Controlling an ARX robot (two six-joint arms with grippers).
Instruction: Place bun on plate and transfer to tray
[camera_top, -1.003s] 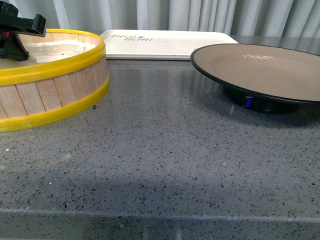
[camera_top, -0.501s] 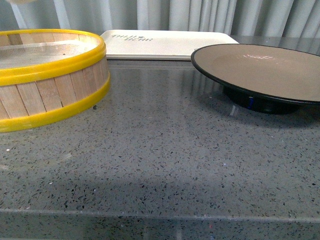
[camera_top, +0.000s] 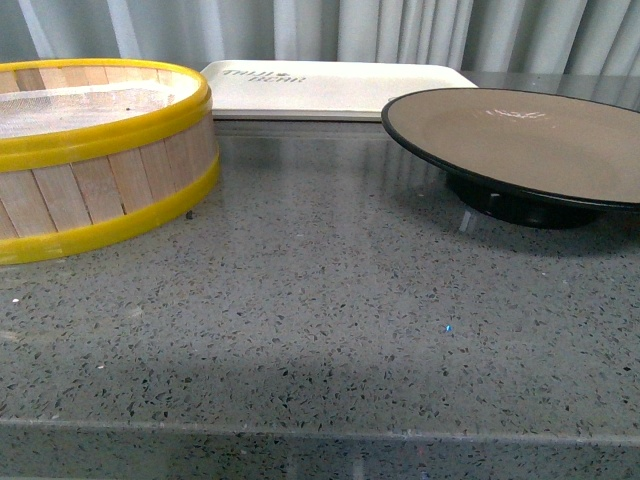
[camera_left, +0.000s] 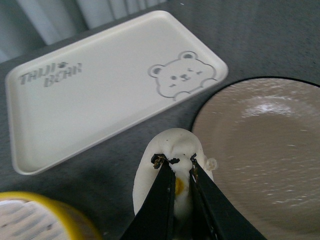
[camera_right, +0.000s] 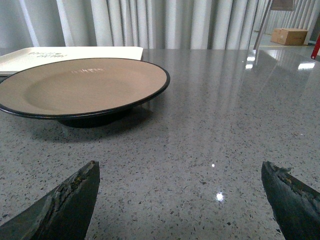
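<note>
Dough looks soft and light, so the left gripper (camera_left: 176, 161) pinching the bun (camera_left: 175, 144) needs a gentle squeeze. Meanwhile the right gripper (camera_right: 178, 169) is wide open.

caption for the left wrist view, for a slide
Left gripper pinching the bun, with the tray and empty plate beyond.

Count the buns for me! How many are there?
1. The bun is pinched in the left tool, held over the table beside the plate. More may hide inside the steamer.
</note>
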